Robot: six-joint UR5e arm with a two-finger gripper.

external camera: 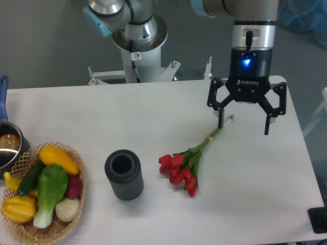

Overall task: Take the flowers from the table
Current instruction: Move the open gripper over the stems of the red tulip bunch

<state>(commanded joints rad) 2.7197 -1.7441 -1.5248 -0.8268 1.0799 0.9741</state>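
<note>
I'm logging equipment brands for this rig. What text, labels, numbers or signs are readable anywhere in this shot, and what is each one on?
"ROBOTIQ": white lettering on the black body of the end effector, just below its blue light.
Small red-and-white sticker on the white robot base column: too small to read.
Nothing readable shows on the flowers, the dark cylindrical vase, the vegetable basket or the table.
</note>
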